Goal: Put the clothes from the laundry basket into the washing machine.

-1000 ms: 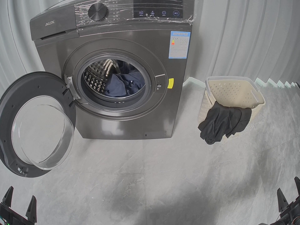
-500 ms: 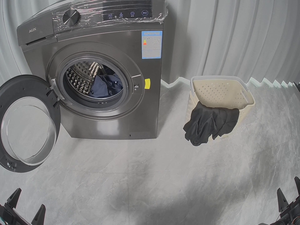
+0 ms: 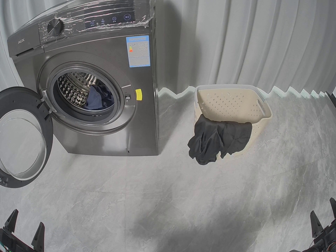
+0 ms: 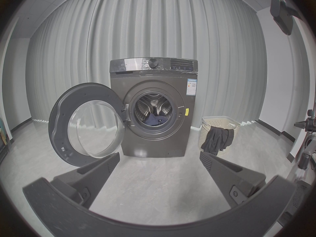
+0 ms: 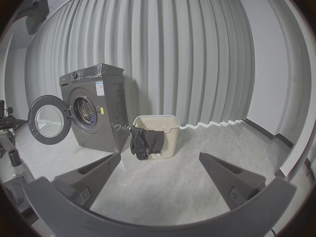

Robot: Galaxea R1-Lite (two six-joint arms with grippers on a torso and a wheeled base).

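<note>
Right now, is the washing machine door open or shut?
Open. The door hangs swung wide beside the washing machine, leaving the drum and a blue garment inside exposed.

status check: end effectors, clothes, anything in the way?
Left end effector and right end effector open, empty. Black cloth draped over front rim of cream perforated plastic basket; dark blue cloth inside grey washing machine. Round door swung open, opening unobstructed.

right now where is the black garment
In the head view, the black garment hangs over the near rim of the laundry basket, which stands on the floor to the right of the washing machine.
</note>
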